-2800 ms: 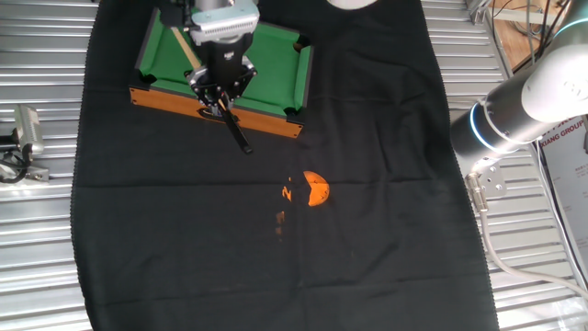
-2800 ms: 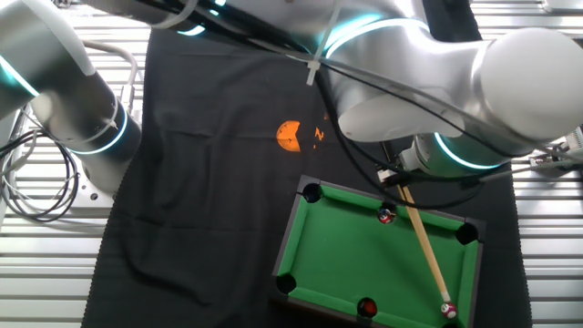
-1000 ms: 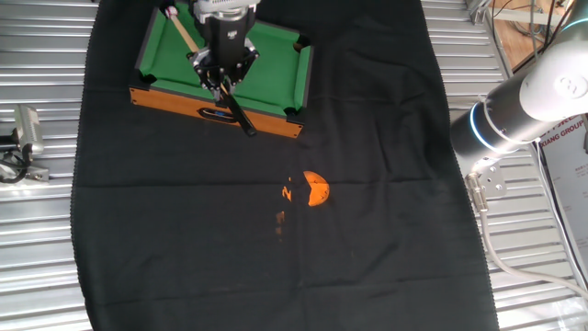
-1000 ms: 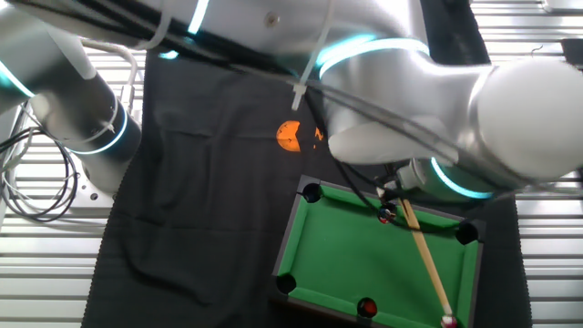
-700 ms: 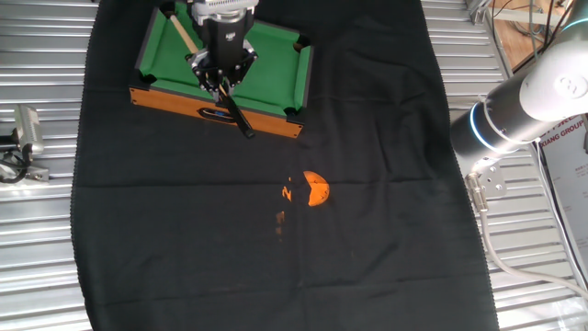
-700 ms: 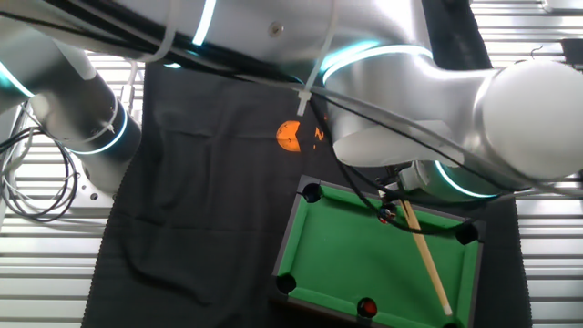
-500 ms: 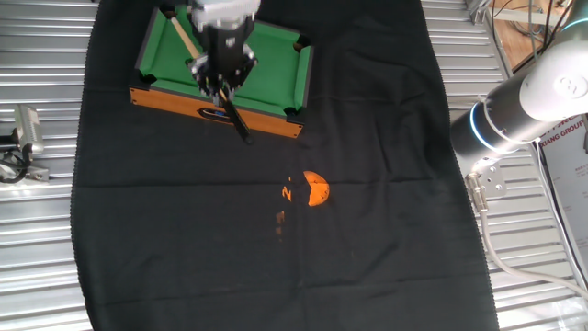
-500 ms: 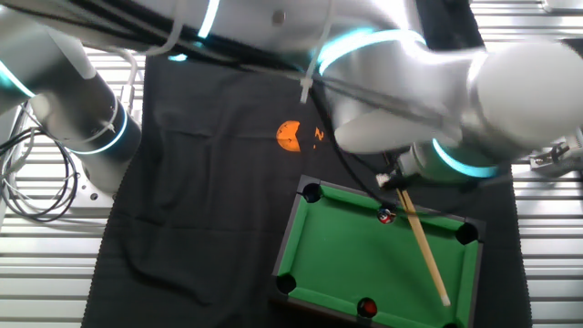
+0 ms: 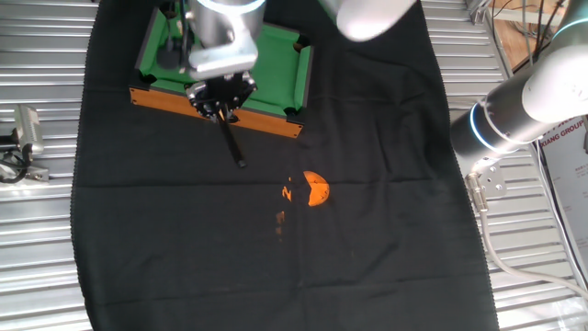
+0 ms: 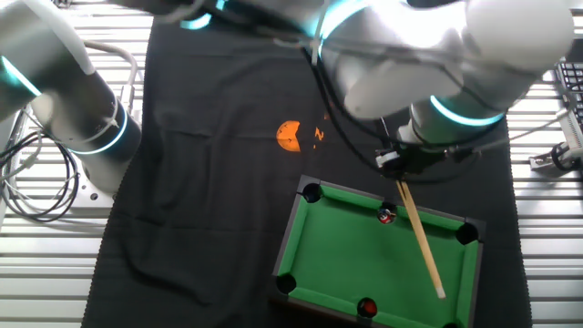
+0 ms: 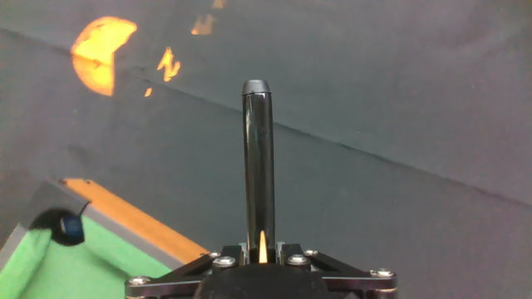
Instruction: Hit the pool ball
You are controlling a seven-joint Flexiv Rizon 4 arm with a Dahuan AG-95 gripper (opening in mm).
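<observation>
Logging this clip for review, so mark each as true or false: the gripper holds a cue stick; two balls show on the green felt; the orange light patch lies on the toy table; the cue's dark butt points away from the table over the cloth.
1. The gripper holds the cue stick. True.
2. Two balls show on the toy pool table. True: one ball by the cue, a darker red ball at the near rail.
3. The orange light patch lies on the toy table. False: it is on the black cloth, apart from the table.
4. The cue's dark butt points over the cloth. True.
5. The cue lies flat, released. False: it is gripped.

Opposite overhead views, close gripper (image 11: 259, 249) camera
</observation>
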